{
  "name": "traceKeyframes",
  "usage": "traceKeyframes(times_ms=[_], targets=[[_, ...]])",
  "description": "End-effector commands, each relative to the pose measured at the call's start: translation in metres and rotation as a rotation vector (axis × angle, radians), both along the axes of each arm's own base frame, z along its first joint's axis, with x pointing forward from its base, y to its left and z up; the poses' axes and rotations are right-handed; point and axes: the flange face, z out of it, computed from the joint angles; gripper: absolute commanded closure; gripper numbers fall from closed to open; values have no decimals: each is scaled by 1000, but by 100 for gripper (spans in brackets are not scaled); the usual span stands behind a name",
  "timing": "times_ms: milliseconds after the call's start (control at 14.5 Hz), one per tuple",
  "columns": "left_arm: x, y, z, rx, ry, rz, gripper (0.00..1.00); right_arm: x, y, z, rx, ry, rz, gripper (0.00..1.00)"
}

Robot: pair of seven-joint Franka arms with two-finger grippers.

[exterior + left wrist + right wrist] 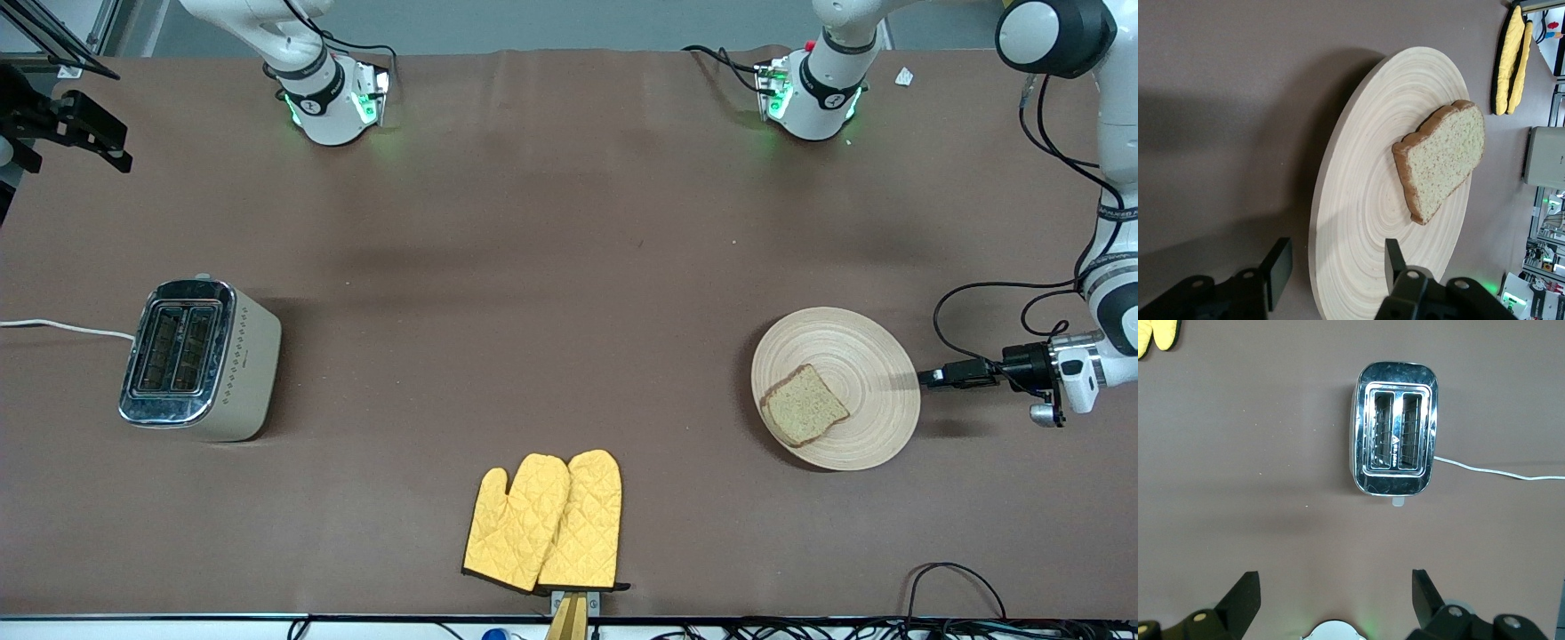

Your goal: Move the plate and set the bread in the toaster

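Observation:
The light wooden plate (858,351) lies toward the left arm's end of the table with the brown bread slice (805,406) on it. My left gripper (925,378) is open at the plate's edge. In the left wrist view the plate's rim (1321,220) sits between my two fingers (1278,267), one finger over the plate and one outside it, with the bread (1441,160) a little way off. The cream toaster (191,360) stands toward the right arm's end, slots empty. My right gripper (111,142) is open and empty, high over the table, looking down on the toaster (1395,447).
Two yellow oven mitts (544,523) lie near the table's front edge, midway between toaster and plate. The toaster's white cord (62,327) runs off the table's end. Cables lie along the front edge (951,587). The arm bases (329,98) stand farthest from the camera.

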Motion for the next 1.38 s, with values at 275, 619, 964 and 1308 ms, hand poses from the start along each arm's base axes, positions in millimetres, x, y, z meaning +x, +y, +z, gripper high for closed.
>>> traceKeyframes(times_ms=[275, 619, 964, 1308], targets=[[9, -7, -18, -44, -13, 14, 58, -8, -8, -1, 0, 16, -20, 0], [7, -11, -30, -62, -1, 20, 78, -3, -12, -1, 3, -9, -24, 0], [12, -14, -25, -65, -67, -32, 99, 0, -12, -1, 3, -22, -24, 0], [35, -69, 32, -172, -115, -156, 100, -1, -13, 0, 3, -21, -26, 0]])
